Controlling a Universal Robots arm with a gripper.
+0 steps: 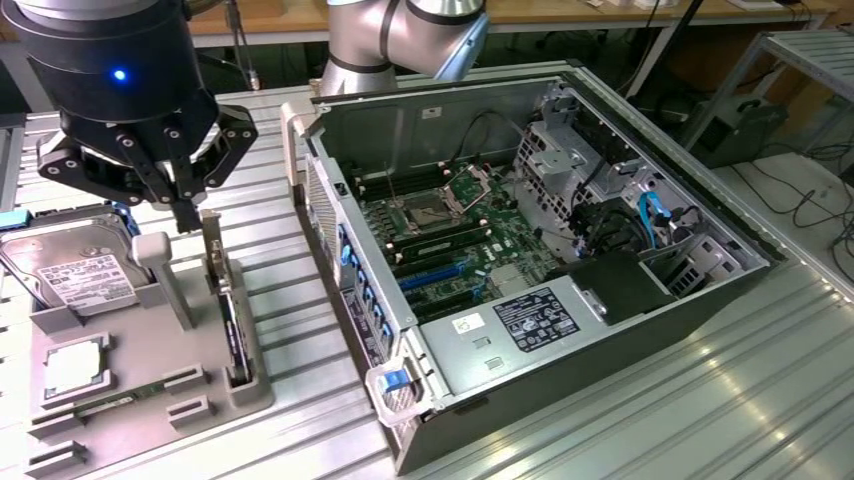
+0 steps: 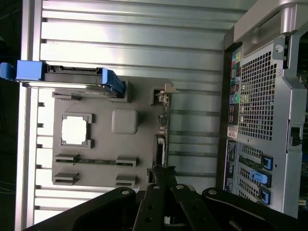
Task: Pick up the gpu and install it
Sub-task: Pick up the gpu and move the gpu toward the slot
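Black gripper sits in the upper left of the exterior view, fingertips pinched together, clenched with no gap showing. Tips hang over the middle to near part of the gpu. Cannot tell if they touch it.

The gpu stands on edge in a slot along the right side of the gray holder tray, lower left of the exterior view. It is a thin dark card, not lifted, and sits beside the open computer case but apart from it.

In the wrist view the gripper arms converge over one end of the gpu. A pale bracket piece is at the card's other end.

Also on the tray:
- hard drive with a white label at the exterior view's left edge, seen with blue rails in the wrist view
- gray post between drive and card
- square CPU
- green memory stick in clips

The case lies on its side across the centre and right of the exterior view, with the motherboard exposed. Its perforated rear panel shows in the wrist view. Everything rests on a slatted aluminium table.
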